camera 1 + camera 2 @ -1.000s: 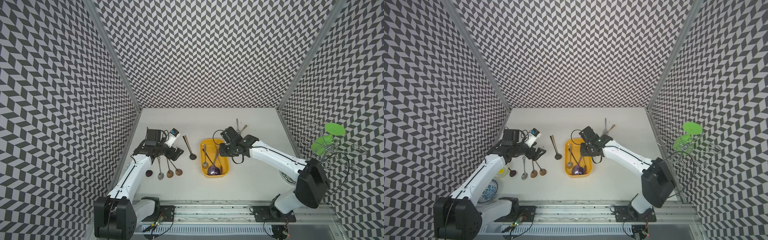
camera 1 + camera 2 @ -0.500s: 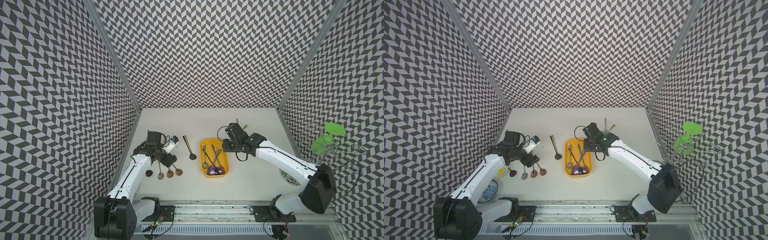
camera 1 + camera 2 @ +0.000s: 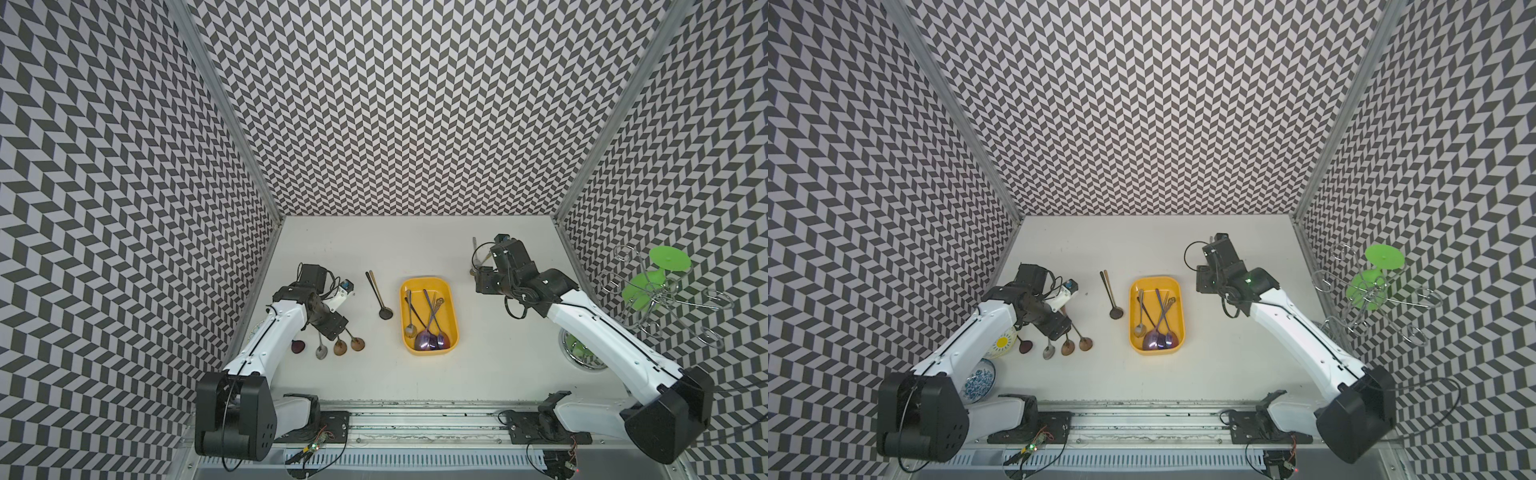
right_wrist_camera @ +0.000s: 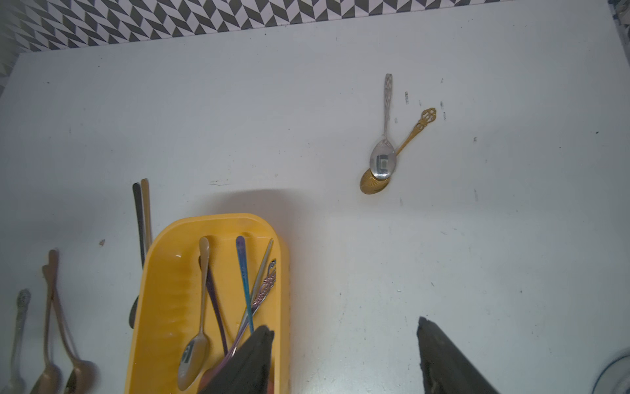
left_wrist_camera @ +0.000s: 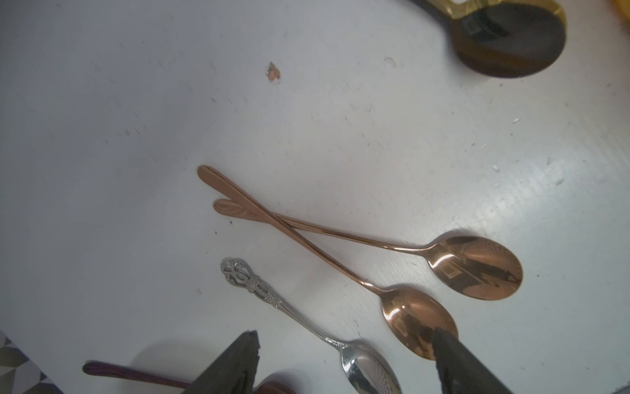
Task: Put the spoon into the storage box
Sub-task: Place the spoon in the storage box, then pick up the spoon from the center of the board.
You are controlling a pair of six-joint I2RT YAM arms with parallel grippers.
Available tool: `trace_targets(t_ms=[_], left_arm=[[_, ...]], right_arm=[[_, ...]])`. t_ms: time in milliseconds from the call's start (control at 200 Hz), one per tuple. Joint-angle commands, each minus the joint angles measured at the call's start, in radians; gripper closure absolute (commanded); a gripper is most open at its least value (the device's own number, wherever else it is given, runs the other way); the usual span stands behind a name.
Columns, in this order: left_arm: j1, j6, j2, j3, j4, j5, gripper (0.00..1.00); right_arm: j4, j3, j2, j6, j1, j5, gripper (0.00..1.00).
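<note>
Yellow storage box (image 3: 452, 303) is being filled: several spoons (image 3: 424, 353) inside, 8 being left on the table (image 3: 415, 249), 4 under the left claw (image 5: 344, 336), 2 beside the box, 2 near the right claw (image 4: 344, 325). Both claws are being held wide, empty.

One storage box (image 3: 452, 307); five spoons (image 4: 201, 290) inside; eight more loose on table (image 3: 415, 249); one wire rack (image 3: 664, 297); two green discs (image 3: 670, 259).

storage box (image 3: 455, 328) yellow | walls (image 3: 395, 104) black-white chevron | table (image 3: 415, 241) white
</note>
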Motion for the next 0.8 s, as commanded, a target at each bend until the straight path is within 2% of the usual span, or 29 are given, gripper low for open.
trace_targets(t_ms=[0, 265, 491, 796], left_arm=[[0.000, -0.071, 0.047, 0.045, -0.071, -0.044, 0.15], [0.082, -0.142, 0.155, 0.087, -0.108, -0.070, 0.19], [0.141, -0.153, 0.237, 0.100, -0.122, -0.056, 0.32], [0.216, -0.146, 0.315, 0.102, -0.112, -0.017, 0.44]], right_arm=[[0.081, -0.056, -0.072, -0.078, -0.033, 0.055, 0.25], [0.236, -0.236, -0.243, -0.183, -0.073, 0.178, 0.08], [0.348, -0.352, -0.373, -0.233, -0.072, 0.164, 0.00], [0.444, -0.459, -0.515, -0.272, -0.072, 0.170, 0.00]])
